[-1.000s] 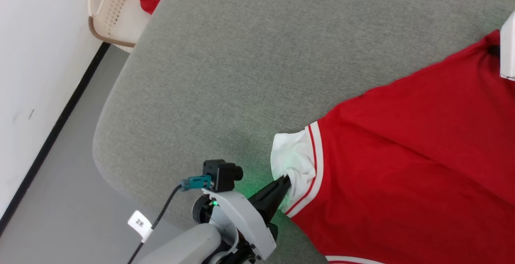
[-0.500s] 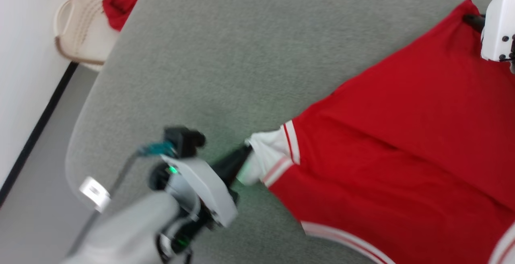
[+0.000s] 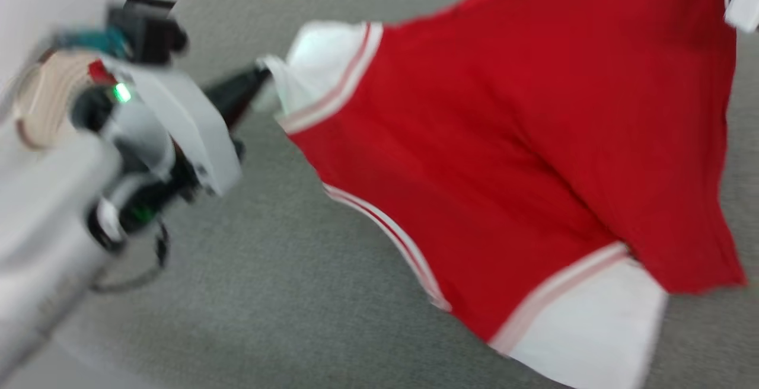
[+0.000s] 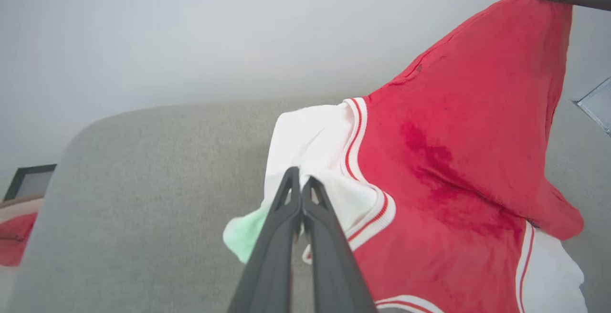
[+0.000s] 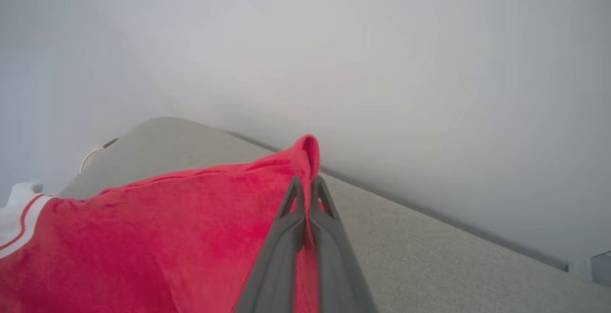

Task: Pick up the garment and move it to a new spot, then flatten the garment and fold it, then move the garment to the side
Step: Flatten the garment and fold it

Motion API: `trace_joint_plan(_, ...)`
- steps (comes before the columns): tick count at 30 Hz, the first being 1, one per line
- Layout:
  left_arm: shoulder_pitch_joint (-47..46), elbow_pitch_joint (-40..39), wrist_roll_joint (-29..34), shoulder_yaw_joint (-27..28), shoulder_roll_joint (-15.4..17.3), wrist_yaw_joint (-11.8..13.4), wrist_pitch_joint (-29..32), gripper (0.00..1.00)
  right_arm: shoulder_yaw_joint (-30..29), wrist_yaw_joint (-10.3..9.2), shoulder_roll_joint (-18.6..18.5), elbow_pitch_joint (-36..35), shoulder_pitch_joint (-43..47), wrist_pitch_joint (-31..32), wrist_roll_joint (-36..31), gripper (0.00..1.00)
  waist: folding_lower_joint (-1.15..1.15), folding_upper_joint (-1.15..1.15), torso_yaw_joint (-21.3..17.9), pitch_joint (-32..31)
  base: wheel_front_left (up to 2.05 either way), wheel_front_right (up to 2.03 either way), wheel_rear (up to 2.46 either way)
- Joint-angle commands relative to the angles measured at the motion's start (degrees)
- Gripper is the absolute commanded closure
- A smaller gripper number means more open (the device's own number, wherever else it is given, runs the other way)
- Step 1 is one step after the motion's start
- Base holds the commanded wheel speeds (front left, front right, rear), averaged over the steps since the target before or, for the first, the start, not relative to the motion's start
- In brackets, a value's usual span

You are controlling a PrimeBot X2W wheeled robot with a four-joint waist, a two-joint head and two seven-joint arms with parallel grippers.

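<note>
Pinching the garment, left pincer and right pincer hold it over table near basket.

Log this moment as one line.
garment: held up, spread over grey surface | left gripper: shut on its white sleeve | right gripper: shut on its red edge

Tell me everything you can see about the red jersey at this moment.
The jersey is red soft-looking cloth with white sleeves and red-and-white stripe trim. It hangs spread between two grips: the left pincer is shut on one white sleeve, the right pincer on a red corner. Below it lies the grey fabric surface.
</note>
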Motion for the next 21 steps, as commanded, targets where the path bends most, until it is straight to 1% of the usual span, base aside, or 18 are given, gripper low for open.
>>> trace_joint_plan(1,-2.15,0.66,0.51,0.27,0.67,-0.53,1.24,1.0,-0.7,-0.05,0.44,-0.31,-0.74,-1.11,-0.43,1.0,0.0,0.0,-3.19,-2.94,0.0,0.0,0.0)
trace_joint_plan(5,-8.93,4.38,1.25,0.93,0.99,-2.3,5.66,1.0,-3.27,-0.06,1.32,0.03,-2.94,-5.44,-2.5,1.0,0.0,0.0,-5.35,-4.33,0.0,0.0,0.0)
trace_joint_plan(11,-18.74,13.16,4.36,0.66,-0.26,-5.36,9.56,1.0,-7.2,-0.06,2.52,2.08,-6.5,-13.22,-7.3,1.0,0.0,0.0,-8.22,-5.32,0.0,0.0,0.0)
trace_joint_plan(15,-24.41,19.83,6.47,0.96,-2.01,-6.68,9.46,1.0,-8.78,-0.06,3.97,3.65,-8.49,-17.75,-9.95,1.0,0.0,0.0,-9.92,-5.44,0.0,0.0,0.0)
trace_joint_plan(21,-31.68,28.15,10.24,0.64,-5.43,-7.84,6.9,1.0,-9.98,-0.06,5.19,5.08,-10.78,-22.77,-11.24,1.0,0.0,0.0,-11.77,-5.05,0.0,0.0,0.0)
